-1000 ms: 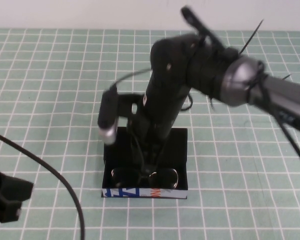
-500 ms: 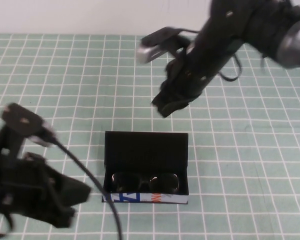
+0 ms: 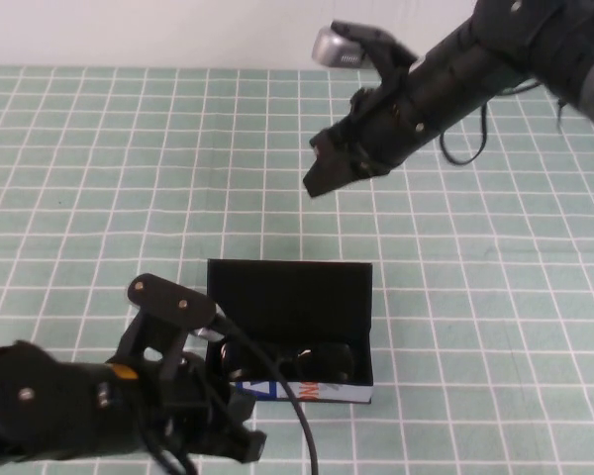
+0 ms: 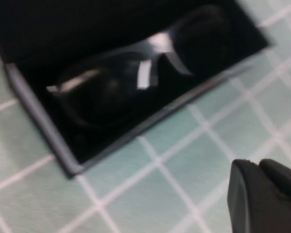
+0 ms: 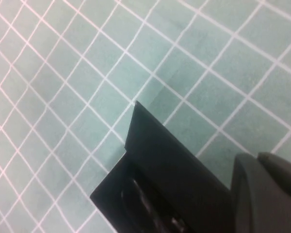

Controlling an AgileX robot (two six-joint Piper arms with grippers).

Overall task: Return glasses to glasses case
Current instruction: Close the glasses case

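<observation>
Left gripper (image 3: 240,442) beside black rectangular case (image 3: 289,287), fingers together and empty; black thick-rimmed glasses (image 3: 289,358) inside; best swung flap shut gently; right gripper (image 3: 319,173) raised, apparently closed.

left gripper (image 3: 240,442) crowds glasses case (image 3: 289,287) front | right gripper (image 3: 322,173) well clear

Raised high view angled down at table (image 3: 99,148), both close wrist views sharing glasses case (image 4: 39,126)
</observation>
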